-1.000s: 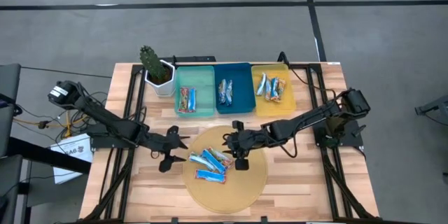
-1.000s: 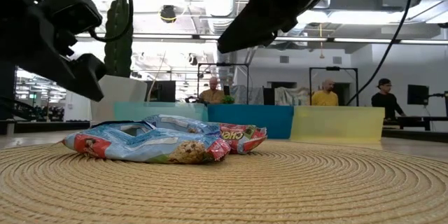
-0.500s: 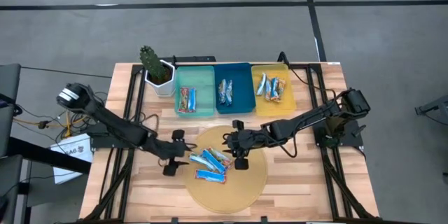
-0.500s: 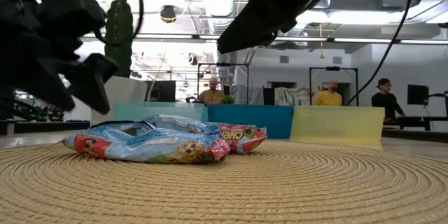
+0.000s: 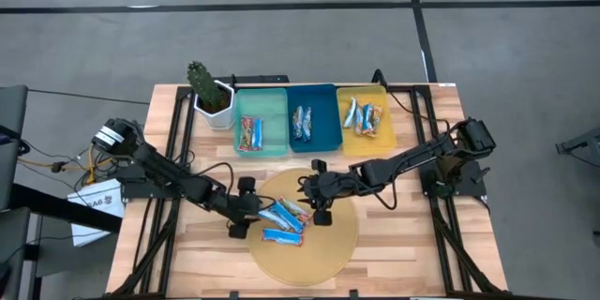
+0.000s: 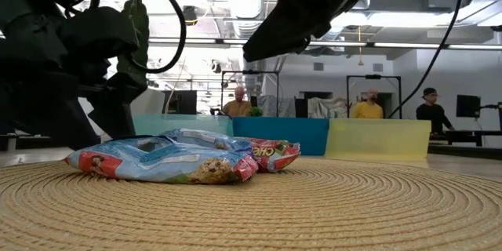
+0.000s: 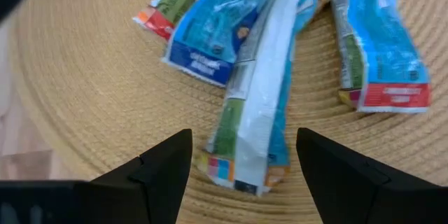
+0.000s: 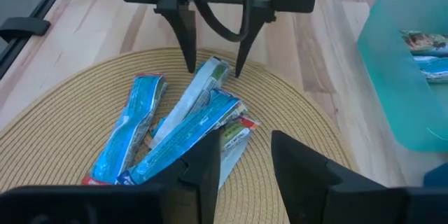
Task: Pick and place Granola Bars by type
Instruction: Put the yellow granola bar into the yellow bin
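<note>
Round woven mat (image 5: 319,253) on the table: left end effector (image 5: 246,208) spread wide over a bar (image 7: 255,105). Light, crinkly, slippery, so pinch mid-length.

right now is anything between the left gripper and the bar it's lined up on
Nothing visible does. The left gripper hangs open over the woven mat's edge, one finger on each side of the end of a blue-white granola bar. That bar's far end runs in among the other bars.

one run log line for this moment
left end effector: open, straddling blue-white foil-wrapped granola bar | right end effector: above round woven straw mat
</note>
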Robot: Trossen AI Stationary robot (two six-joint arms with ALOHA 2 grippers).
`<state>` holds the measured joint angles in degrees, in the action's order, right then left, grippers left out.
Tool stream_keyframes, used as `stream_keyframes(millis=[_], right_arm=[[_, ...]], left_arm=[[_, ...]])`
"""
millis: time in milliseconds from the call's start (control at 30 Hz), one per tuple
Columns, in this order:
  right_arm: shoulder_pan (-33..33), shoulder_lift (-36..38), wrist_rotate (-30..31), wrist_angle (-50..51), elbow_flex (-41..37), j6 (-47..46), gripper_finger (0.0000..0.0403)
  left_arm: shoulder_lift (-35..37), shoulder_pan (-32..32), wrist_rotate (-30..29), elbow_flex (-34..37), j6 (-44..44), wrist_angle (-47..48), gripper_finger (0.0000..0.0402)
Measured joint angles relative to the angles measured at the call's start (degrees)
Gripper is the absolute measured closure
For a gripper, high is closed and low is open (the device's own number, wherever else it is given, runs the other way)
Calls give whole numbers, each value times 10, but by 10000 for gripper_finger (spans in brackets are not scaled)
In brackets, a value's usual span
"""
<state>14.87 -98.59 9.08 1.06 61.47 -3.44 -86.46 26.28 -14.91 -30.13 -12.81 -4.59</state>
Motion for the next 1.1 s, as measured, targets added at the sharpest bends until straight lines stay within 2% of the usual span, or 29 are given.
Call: stream_keyframes(millis=[167, 533, 867, 1100], right_arm=[[0, 0, 0, 0, 0, 0, 285], [0, 0, 0, 0, 0, 3, 285], [0, 0, 0, 0, 0, 4, 285], [0, 0, 0, 0, 0, 4, 285]], left_arm=[[0, 0, -9, 0, -2, 2, 162], [0, 0, -6, 0, -10, 4, 289], [1, 0, 6, 0, -34, 3, 335], [2, 0, 19, 0, -48, 1, 390]])
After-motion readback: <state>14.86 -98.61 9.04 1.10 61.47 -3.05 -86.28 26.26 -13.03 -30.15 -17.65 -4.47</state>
